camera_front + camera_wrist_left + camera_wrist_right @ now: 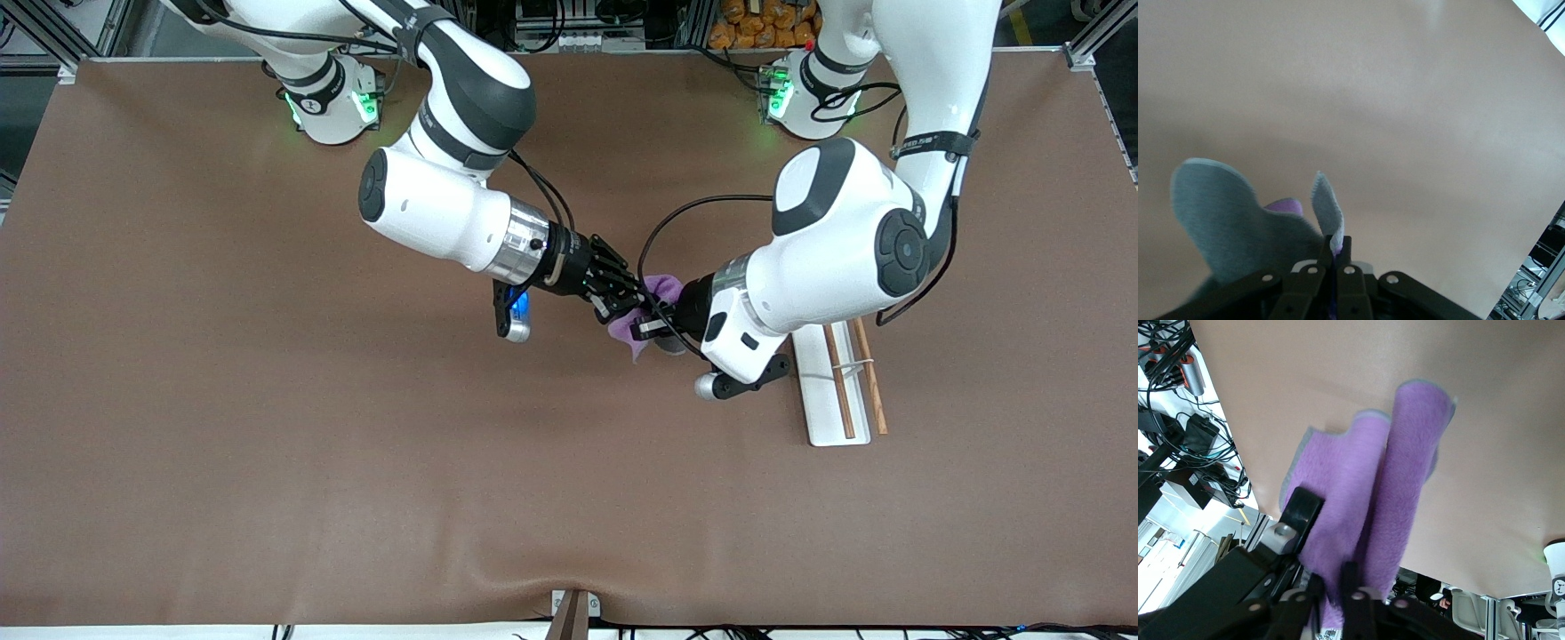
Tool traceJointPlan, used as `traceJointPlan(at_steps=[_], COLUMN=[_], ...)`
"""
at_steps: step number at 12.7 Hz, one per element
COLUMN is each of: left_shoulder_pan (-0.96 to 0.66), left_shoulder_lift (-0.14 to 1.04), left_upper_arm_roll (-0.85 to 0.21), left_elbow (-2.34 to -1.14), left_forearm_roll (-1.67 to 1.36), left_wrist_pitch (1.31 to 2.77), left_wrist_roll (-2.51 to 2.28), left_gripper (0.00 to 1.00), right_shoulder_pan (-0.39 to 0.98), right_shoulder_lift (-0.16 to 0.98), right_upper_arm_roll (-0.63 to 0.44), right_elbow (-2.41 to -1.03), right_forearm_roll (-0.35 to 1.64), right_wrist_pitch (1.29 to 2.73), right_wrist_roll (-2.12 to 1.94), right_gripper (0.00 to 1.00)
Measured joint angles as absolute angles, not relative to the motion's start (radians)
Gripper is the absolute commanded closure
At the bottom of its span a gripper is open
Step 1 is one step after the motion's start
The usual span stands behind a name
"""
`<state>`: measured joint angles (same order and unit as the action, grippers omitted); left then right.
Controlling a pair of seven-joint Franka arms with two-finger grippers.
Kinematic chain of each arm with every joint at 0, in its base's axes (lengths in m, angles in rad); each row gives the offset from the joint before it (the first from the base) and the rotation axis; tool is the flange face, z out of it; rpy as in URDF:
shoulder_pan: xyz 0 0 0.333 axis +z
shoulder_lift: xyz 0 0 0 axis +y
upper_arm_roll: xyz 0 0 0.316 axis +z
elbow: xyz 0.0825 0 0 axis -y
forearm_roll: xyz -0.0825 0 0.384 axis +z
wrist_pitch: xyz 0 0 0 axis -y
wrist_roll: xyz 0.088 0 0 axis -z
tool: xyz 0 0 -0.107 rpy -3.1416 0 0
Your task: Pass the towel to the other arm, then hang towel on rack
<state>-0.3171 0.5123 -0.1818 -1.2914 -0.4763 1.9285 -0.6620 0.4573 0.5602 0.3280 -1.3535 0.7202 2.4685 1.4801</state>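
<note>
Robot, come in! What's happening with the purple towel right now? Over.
Left gripper and right gripper both shut on the small purple-and-grey cloth towel, held above the brown table. White rack with wooden rods beside them. Nothing in the way.

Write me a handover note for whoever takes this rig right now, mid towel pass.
Left gripper: jaws shut on the small purple-and-grey soft cloth towel, in the air over mid-table.
Right gripper: jaws also shut on the towel, meeting the left gripper there.
White-based rack with wooden rods: on the brown table, toward the left arm's end, bare of cloth.
Done: towel lifted, both grippers gripping it.
Left: one gripper releases, the other hangs the towel on the rack.
</note>
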Motion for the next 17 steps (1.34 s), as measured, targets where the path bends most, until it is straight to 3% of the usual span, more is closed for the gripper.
traceJointPlan(at_steps=[6, 12, 17], left_shoulder_pan=[-0.259, -0.195, -0.109], left_shoulder_lift=[0.458, 0.461, 0.485], left_upper_arm_roll=[-0.17, -0.163, -0.159], left_elbow=[-1.278, -1.302, -1.37], left_forearm_roll=[-0.412, -0.271, -0.196], left_wrist_pitch=[1.892, 1.771, 1.727], left_wrist_roll=[-0.643, -0.516, -0.25], left_gripper=[1.0, 1.0, 1.0], right_shoulder_pan=[0.437, 0.301, 0.204], right_shoulder_lift=[0.56, 0.531, 0.492], right_upper_arm_roll=[0.315, 0.311, 0.311], right_elbow=[-1.355, -1.341, -1.34], right_forearm_roll=[0.719, 0.421, 0.386], right_wrist_pitch=[2.392, 2.068, 1.881], right_wrist_roll=[1.48, 1.474, 1.273], right_gripper=[0.0, 0.0, 0.0])
